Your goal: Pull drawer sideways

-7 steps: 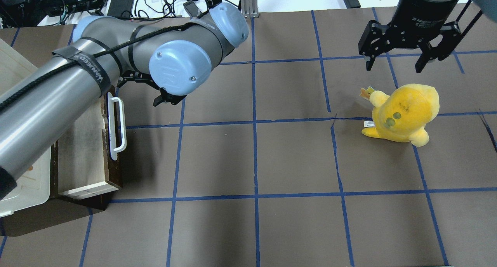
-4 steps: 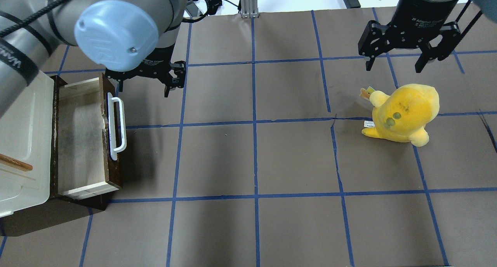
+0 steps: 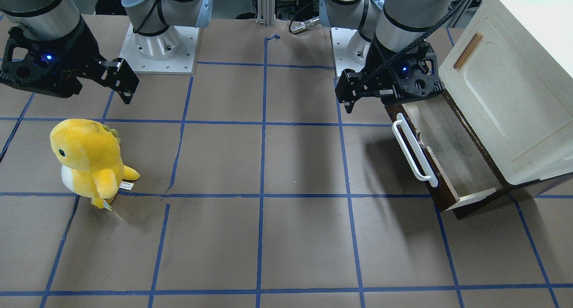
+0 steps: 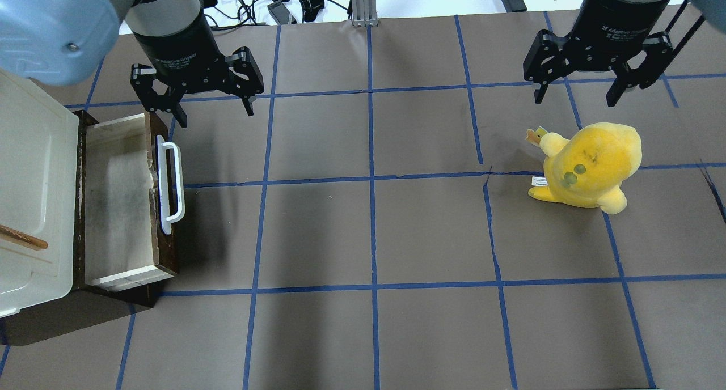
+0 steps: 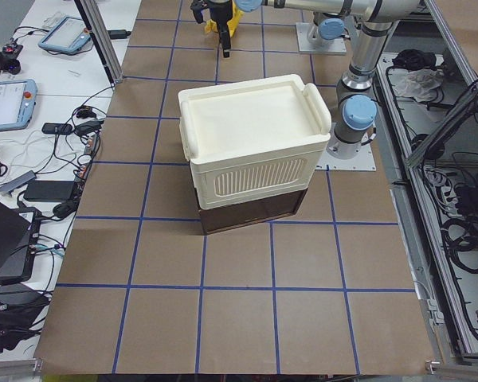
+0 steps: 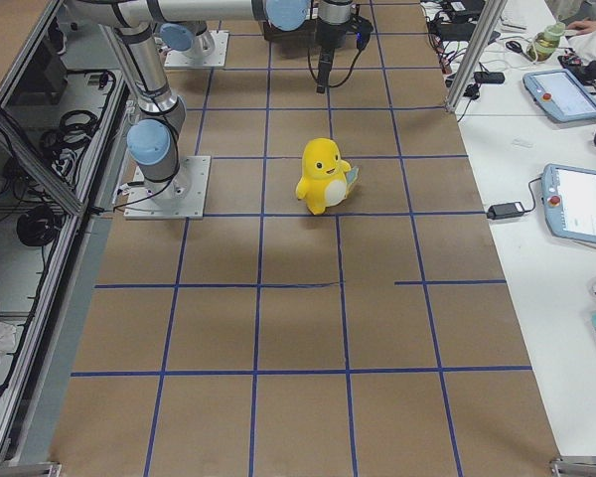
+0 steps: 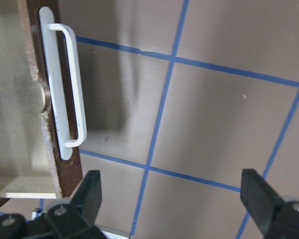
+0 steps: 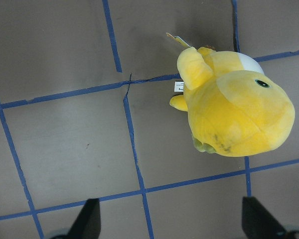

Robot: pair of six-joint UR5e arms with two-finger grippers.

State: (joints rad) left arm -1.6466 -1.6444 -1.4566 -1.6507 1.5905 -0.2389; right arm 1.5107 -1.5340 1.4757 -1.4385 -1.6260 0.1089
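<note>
The drawer (image 4: 116, 203) stands pulled out of the cream cabinet (image 4: 34, 169) at the table's left. It has a dark brown front, and its white bar handle (image 4: 170, 186) faces the table's middle. It is empty inside. My left gripper (image 4: 215, 113) is open and empty, hovering just beyond the handle's far end, apart from it. In the left wrist view the handle (image 7: 65, 89) lies ahead and to the left of the open gripper (image 7: 172, 194). In the front view the left gripper (image 3: 391, 101) sits over the drawer's (image 3: 452, 156) corner. My right gripper (image 4: 575, 98) is open and empty.
A yellow plush toy (image 4: 590, 163) stands on the right, just in front of the right gripper, and also shows in the right wrist view (image 8: 234, 109). The cabinet door carries a small wooden handle (image 4: 22, 240). Brown paper with blue tape lines (image 4: 371, 177) covers the table.
My left arm has swung back, uncovering the drawer. Its open gripper has moved from beside the handle's far end to a little farther off. The drawer and right arm have not moved.
</note>
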